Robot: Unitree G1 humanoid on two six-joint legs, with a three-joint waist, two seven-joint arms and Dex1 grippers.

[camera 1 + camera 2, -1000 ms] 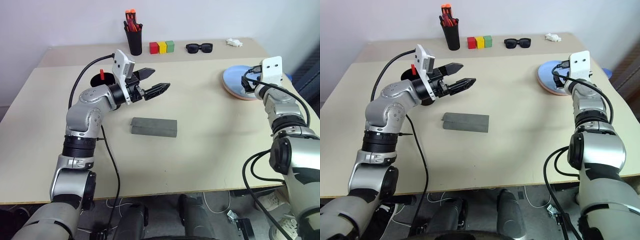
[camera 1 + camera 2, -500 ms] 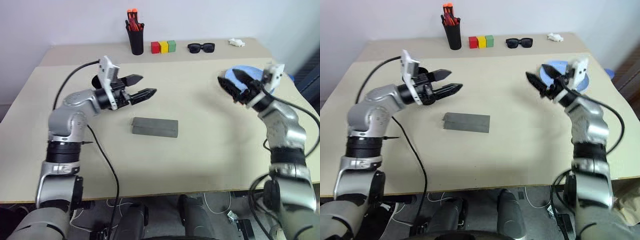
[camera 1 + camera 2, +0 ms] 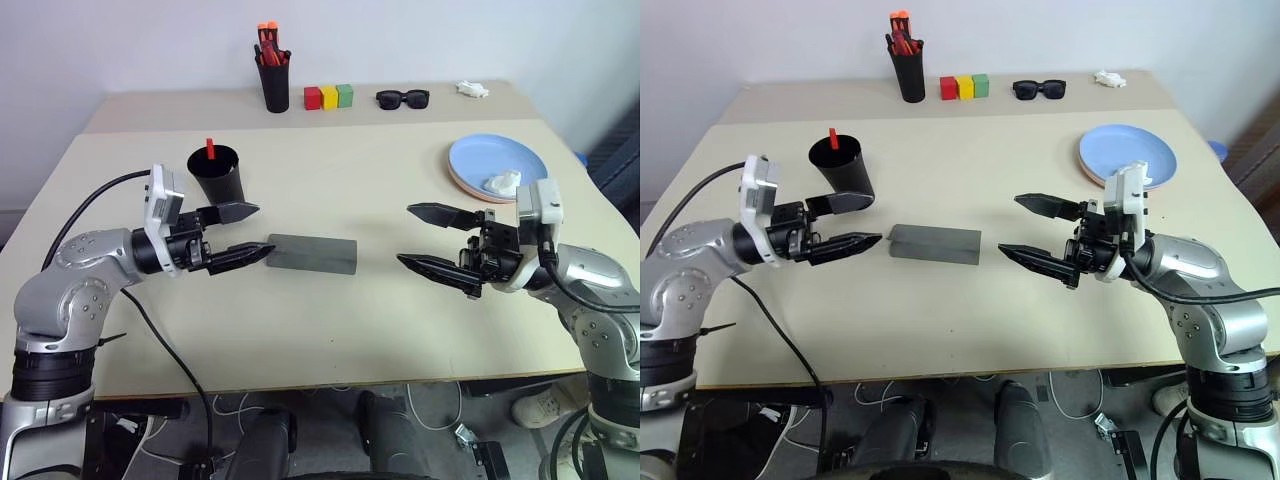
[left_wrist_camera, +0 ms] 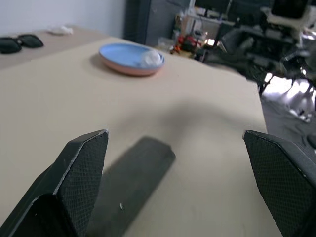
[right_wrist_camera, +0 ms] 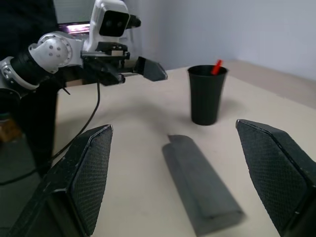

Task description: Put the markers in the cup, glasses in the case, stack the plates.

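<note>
On the desk (image 3: 400,330), the case (image 3: 310,254) lies shut in the middle, between the two end effectors. Left end effector (image 3: 238,232) hangs level with its tips just beside the case's left end, fingers spread wide, nothing in it. Right end effector (image 3: 432,240) faces it from the other side, apart from the case, also spread wide and empty.

Cup (image 3: 215,173) stands upright behind the left end effector with a red marker (image 3: 210,149) sticking out of it; the smaller dark marker is probably inside too, can't tell from here.

Plates (image 3: 497,168) sit stacked at far right, blue on top of pink, with a small white bit (image 3: 501,183) resting on the blue one. Glasses other than the sunglasses aren't lying loose on the desk, so likely they're in the closed case.

Judged from this layout, all three parts look done, nothing obvious left.

Back edge: pen cup (image 3: 273,82), coloured blocks (image 3: 328,96), sunglasses (image 3: 402,98), untouched.
</note>
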